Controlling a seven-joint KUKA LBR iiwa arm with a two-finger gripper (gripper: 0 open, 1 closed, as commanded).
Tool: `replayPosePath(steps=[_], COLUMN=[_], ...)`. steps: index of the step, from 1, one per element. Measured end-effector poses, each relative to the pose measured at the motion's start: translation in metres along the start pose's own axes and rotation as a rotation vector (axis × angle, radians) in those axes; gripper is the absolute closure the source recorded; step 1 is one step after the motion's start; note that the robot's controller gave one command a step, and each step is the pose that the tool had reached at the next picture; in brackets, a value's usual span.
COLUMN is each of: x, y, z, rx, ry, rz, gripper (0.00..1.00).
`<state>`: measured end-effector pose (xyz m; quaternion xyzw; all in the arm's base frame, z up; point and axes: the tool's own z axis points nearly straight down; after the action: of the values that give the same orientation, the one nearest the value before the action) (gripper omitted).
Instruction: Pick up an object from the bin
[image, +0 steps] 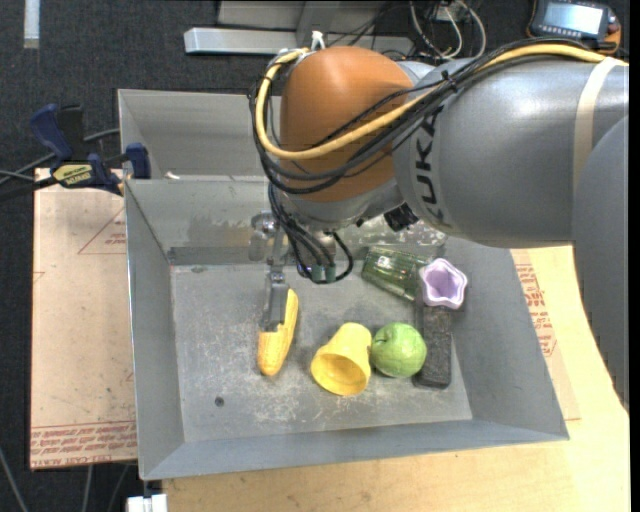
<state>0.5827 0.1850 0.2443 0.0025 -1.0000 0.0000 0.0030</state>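
Where the gripper (274, 318) hangs at about the middle of the yellow curved piece (278, 342), a banana- or corn-like toy at about 9 o'clock from the middle of the bin (150, 330) floor, it meets the long body near its middle. Whether the gripper is parted or drawn together cannot be told from this angle. The likeliest fault is still an off-centre grasp: closing nearer a tapered tip would probably let the piece pivot or slip out during the lift. A further descent onto its back could press it against the metal floor and roll it toward the 9 o'clock wall. The neighbours seem less at risk, since the yellow cup (342, 360) at 6 o'clock lies apart from the piece, though a dangling load swung toward 3 o'clock could knock it. Containers: the bin holds six loose things. The yellow cup lies on its side, touching the green apple (400, 350) at 4 o'clock, and nothing is seen inside it. A dark grey block (437, 355) lies against the apple's 3 o'clock side. A purple flower-rimmed cup (443, 283) sits at 2 o'clock by the block's upper end, its hollow apparently bare. A clear greenish vessel (390, 270) lies at 1 o'clock, just below the arm's grey body; its contents cannot be made out.
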Motion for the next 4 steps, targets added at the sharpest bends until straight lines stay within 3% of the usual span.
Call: replayPosePath(steps=[1, 2, 3, 4], x=[-0.001, -0.002, 0.008, -0.005], y=[-0.001, -0.009, -0.042, -0.065], z=[-0.005, 0.036, 0.067, 0.104], rx=[-0.002, -0.004, -0.002, 0.0], ry=[-0.007, -0.013, -0.003, -0.02], rz=[0.003, 0.007, -0.092, -0.255], gripper=[0.0, 0.0, 0.0, 0.0])
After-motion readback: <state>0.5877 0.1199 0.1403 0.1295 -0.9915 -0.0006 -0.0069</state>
